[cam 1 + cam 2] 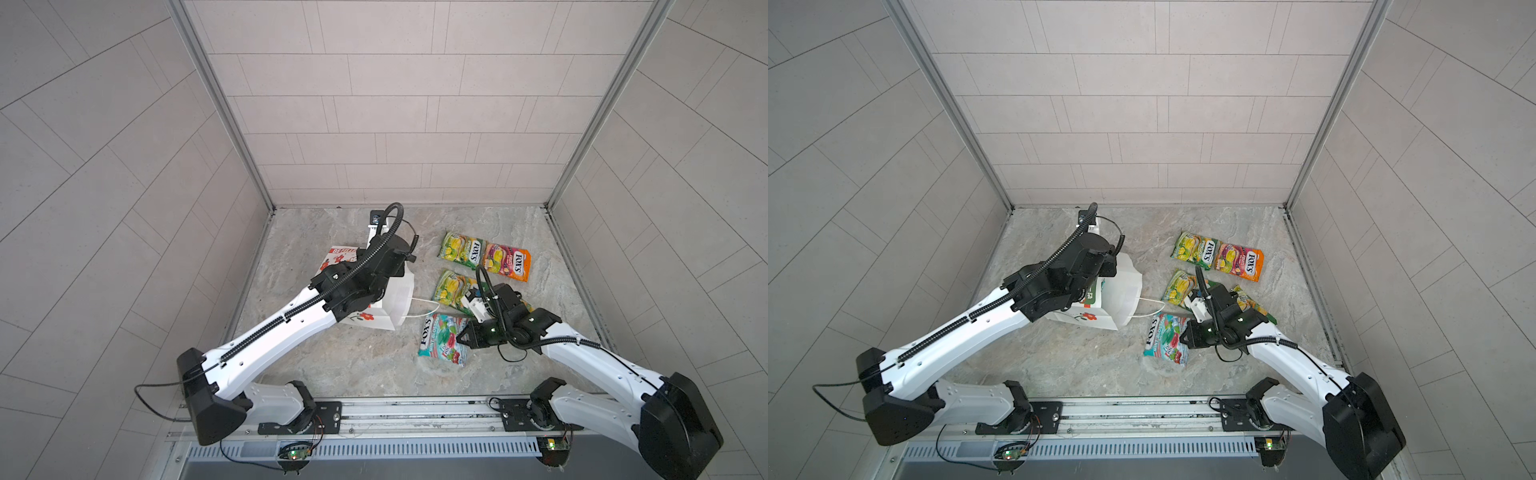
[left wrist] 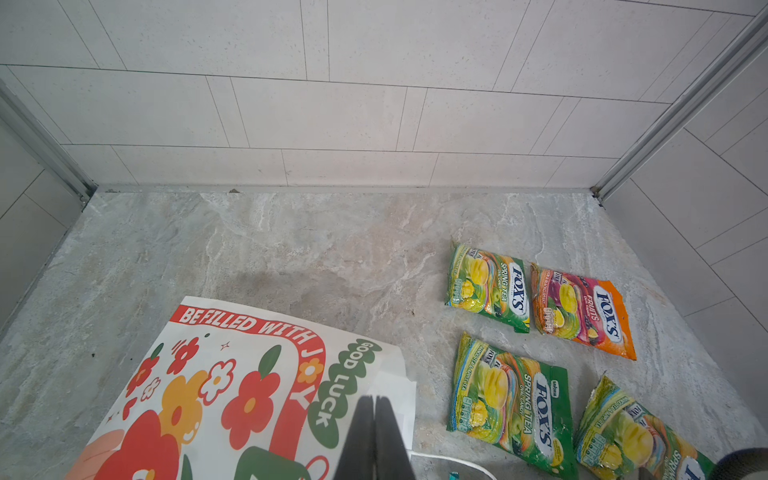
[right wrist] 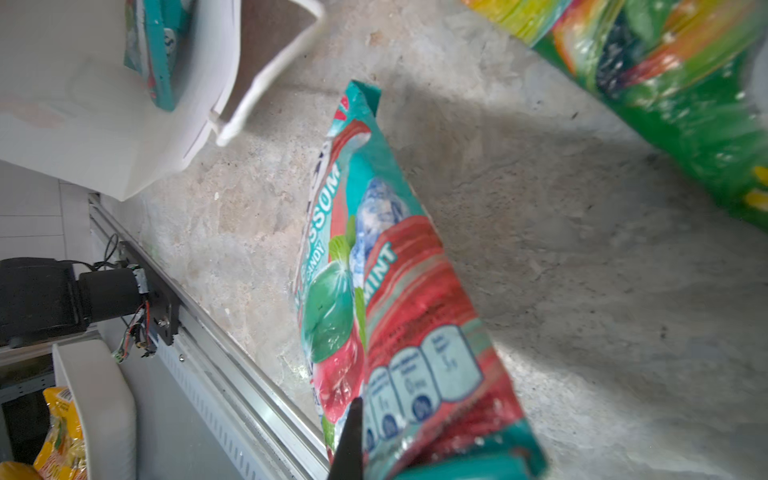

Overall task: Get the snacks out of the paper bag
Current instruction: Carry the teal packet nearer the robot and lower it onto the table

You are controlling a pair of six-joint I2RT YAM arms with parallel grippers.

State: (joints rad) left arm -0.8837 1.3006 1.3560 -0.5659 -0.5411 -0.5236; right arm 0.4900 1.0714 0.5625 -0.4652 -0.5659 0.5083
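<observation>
The white paper bag [image 1: 397,299] [image 1: 1121,291] lies on its side with its flower print [image 2: 208,374] facing up. My left gripper [image 2: 375,401] is shut over its edge; whether it pinches the paper I cannot tell. My right gripper [image 3: 374,419] is shut on a teal-red snack [image 3: 395,291] [image 1: 442,338] [image 1: 1165,338] just outside the bag's mouth; one finger [image 3: 351,440] shows and the packet hides the other. Another teal snack [image 3: 156,50] sits inside the bag. Green-yellow snacks [image 1: 461,247] [image 1: 451,291] [image 2: 631,436] and an orange-pink one [image 1: 507,262] lie on the table.
The bag's cord handle [image 1: 424,307] trails toward the packets. Tiled walls close the back and both sides. A metal rail [image 1: 374,411] carrying both arm bases runs along the front edge. My right arm [image 1: 582,357] covers part of one green packet [image 1: 1250,303].
</observation>
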